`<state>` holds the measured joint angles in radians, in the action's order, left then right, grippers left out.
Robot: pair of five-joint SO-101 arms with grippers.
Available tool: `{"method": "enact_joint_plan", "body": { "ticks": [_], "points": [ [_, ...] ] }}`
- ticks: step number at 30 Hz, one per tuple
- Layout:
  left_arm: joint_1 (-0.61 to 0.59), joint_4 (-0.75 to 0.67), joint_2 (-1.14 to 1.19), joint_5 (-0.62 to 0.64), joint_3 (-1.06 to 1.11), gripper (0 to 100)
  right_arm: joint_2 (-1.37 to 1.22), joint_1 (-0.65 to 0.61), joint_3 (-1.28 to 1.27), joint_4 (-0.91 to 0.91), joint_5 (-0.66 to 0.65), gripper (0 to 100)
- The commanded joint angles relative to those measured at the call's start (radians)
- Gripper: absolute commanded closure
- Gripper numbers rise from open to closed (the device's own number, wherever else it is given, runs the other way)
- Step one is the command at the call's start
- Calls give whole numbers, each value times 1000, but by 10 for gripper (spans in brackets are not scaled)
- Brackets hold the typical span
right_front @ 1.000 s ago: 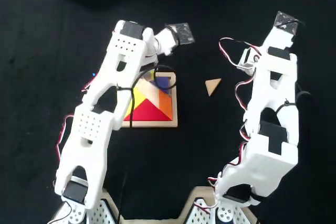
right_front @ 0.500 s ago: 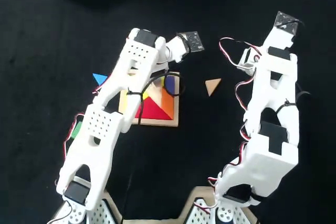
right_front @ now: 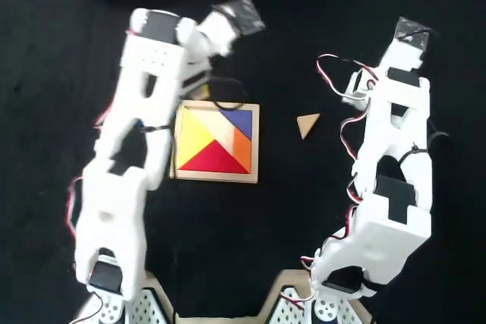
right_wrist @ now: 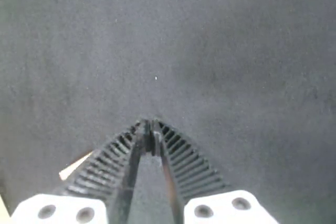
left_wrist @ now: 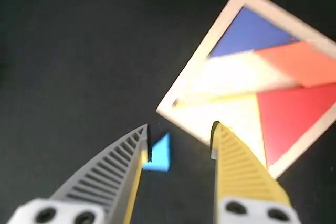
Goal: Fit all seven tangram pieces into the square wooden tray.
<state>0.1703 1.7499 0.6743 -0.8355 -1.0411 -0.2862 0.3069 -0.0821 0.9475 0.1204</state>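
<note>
The tray (right_front: 216, 179), near the middle of the surface, already holds yellow, red, orange, dark blue and pale pieces, so the job is partly done. The left gripper (left_wrist: 180, 129) hangs above the surface with its fingers spread wide and empty, framing a light-blue triangle (left_wrist: 159, 154) that lies just off a tray corner. The gripper is rising and moving away from it, leaving it on the surface. The right gripper (right_wrist: 150, 129), toward the surface's far right, has its fingers pressed together on nothing. From above the left arm covers that blue triangle, yet a wooden triangle (right_front: 307, 124) lies loose between the tray and the right arm
</note>
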Motion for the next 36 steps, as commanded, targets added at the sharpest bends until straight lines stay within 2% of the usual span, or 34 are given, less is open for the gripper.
{"method": "enact_joint_plan", "body": {
  "ticks": [1, 5, 8, 14, 21, 28, 36],
  "points": [
    [-119, 12, -298, 68, 182, 802, 24, -126, 81, 107, -120, 987],
    [-228, 6, -545, 166, 444, 802, 21, -305, 163, 175, -193, 988],
    [-321, -52, -698, 316, 677, 802, -27, -417, 269, 203, -172, 988],
    [-460, -451, -982, 568, 1260, 802, -225, -637, 519, 216, -110, 988],
    [-585, -760, -1258, 821, 1745, 802, -455, -718, 722, 224, -109, 988],
    [-613, -953, -1309, 970, 1983, 802, -630, -736, 952, 334, -75, 988],
    [-601, -1016, -1304, 991, 2046, 802, -819, -747, 1253, 582, -69, 988]
  ]
}}
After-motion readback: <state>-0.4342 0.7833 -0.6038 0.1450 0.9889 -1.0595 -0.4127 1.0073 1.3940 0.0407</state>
